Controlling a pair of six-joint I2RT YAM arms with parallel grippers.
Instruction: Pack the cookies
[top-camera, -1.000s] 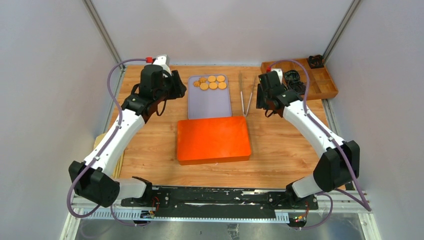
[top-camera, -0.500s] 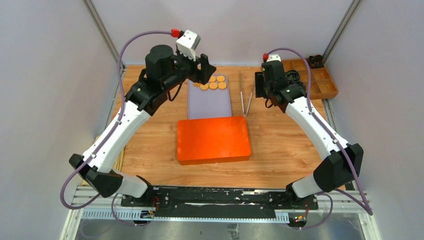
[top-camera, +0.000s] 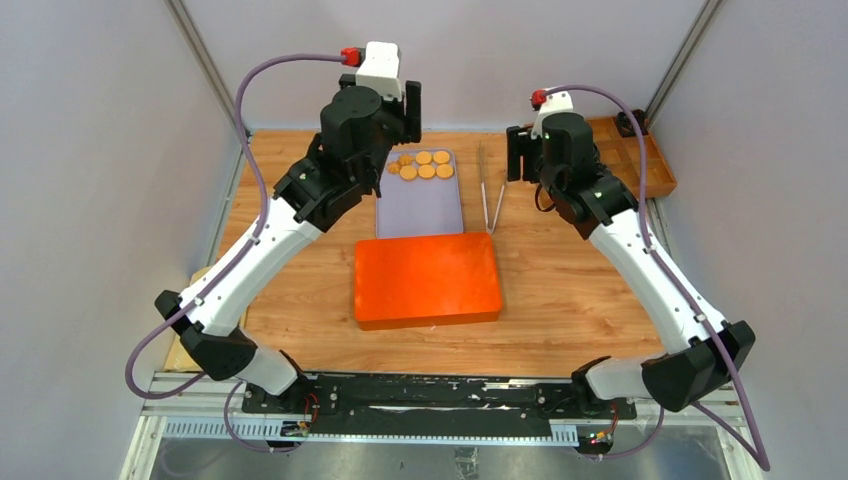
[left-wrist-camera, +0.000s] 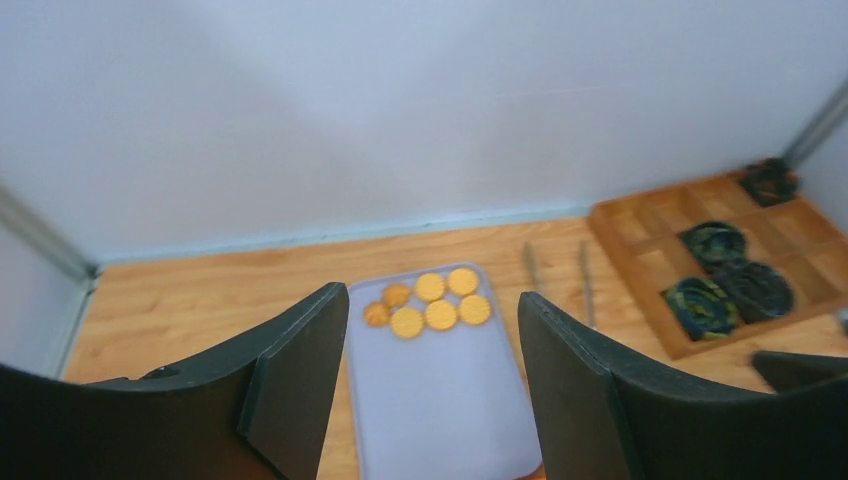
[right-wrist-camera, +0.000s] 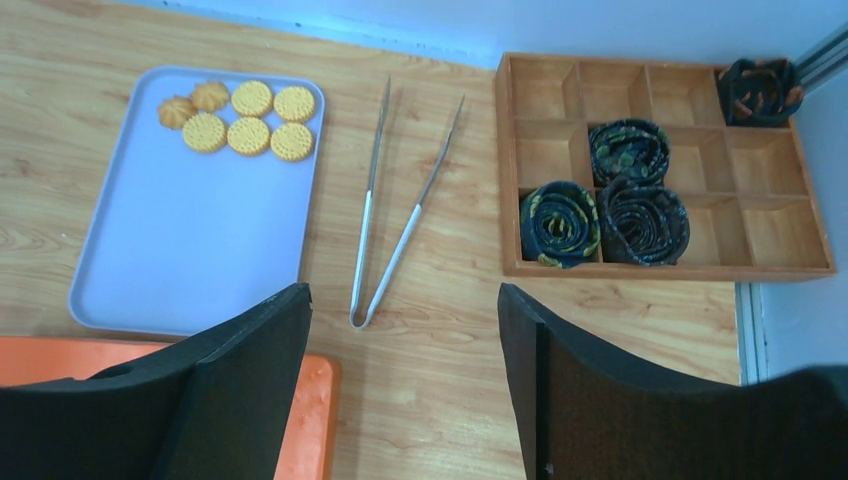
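Note:
Several golden round cookies (top-camera: 425, 165) lie at the far end of a pale lilac tray (top-camera: 420, 205); they also show in the left wrist view (left-wrist-camera: 430, 302) and the right wrist view (right-wrist-camera: 245, 118). A shut orange box (top-camera: 427, 279) lies in front of the tray. My left gripper (top-camera: 410, 112) is open and empty, raised high above the tray's far end (left-wrist-camera: 425, 400). My right gripper (top-camera: 512, 165) is open and empty, raised above the metal tongs (top-camera: 492, 190), which lie on the wood right of the tray (right-wrist-camera: 395, 215).
A wooden divided tray (right-wrist-camera: 660, 165) with dark rolled items (right-wrist-camera: 600, 205) stands at the far right. A tan board (top-camera: 192, 290) lies at the table's left edge. Grey walls close in the back and both sides.
Both arms have risen. The left gripper swung up and right from beside the tray to above its far end. The right gripper lifted and shifted slightly back.

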